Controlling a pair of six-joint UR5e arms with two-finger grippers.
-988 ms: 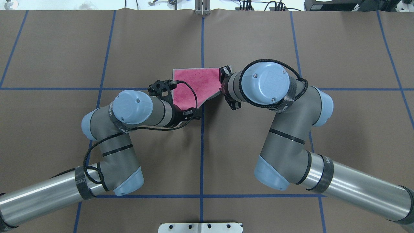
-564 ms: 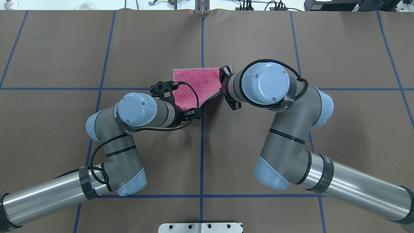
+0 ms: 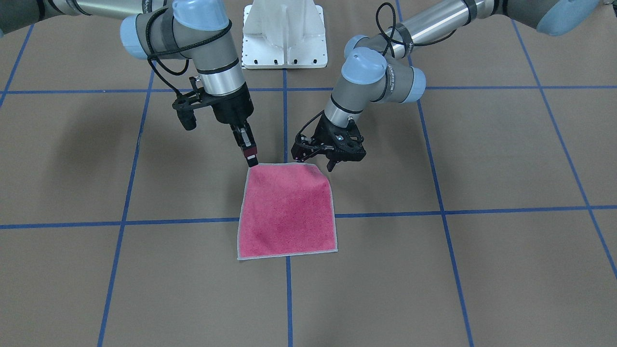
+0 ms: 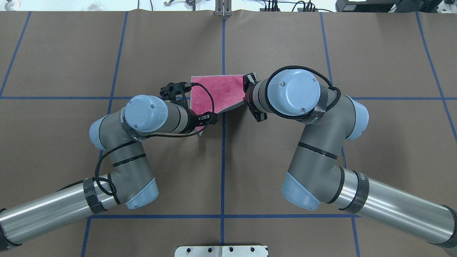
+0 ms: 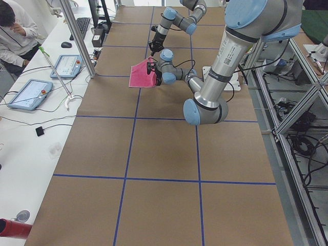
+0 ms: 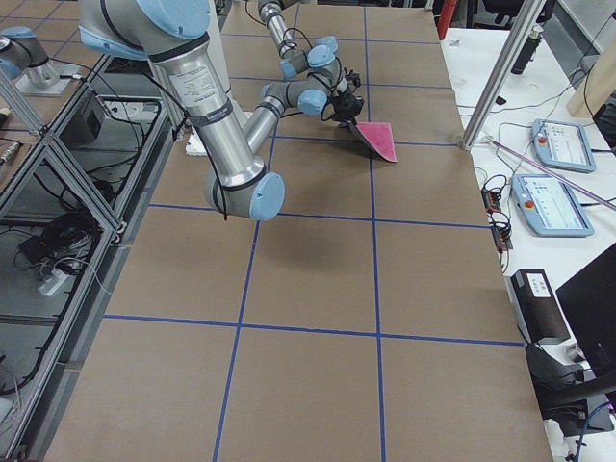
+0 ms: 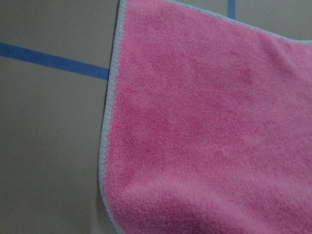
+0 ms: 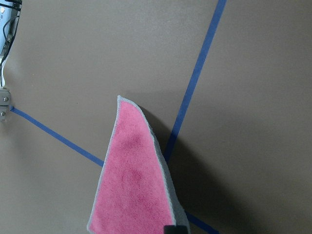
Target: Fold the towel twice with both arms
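The towel (image 3: 288,217) lies pink face up at the table's middle. It also shows in the overhead view (image 4: 217,89) and both wrist views (image 7: 204,122) (image 8: 131,185). My right gripper (image 3: 251,161) is shut on the towel's robot-side corner and holds it a little above the table, so the grey underside shows in the exterior right view (image 6: 366,141). My left gripper (image 3: 330,166) is low at the other robot-side corner, which looks rounded and slightly bunched. It is open.
The white pedestal base (image 3: 284,33) stands behind the arms. Blue tape lines (image 3: 434,213) grid the brown table. A side bench with tablets (image 5: 64,65) and a seated operator (image 5: 15,28) lies beyond the table's far edge. A metal post (image 5: 77,36) stands there.
My left arm's wrist swung a little right, then back left and forward. A grey-edged towel corner now shows just below it. My right arm and its lifted corner have not moved.
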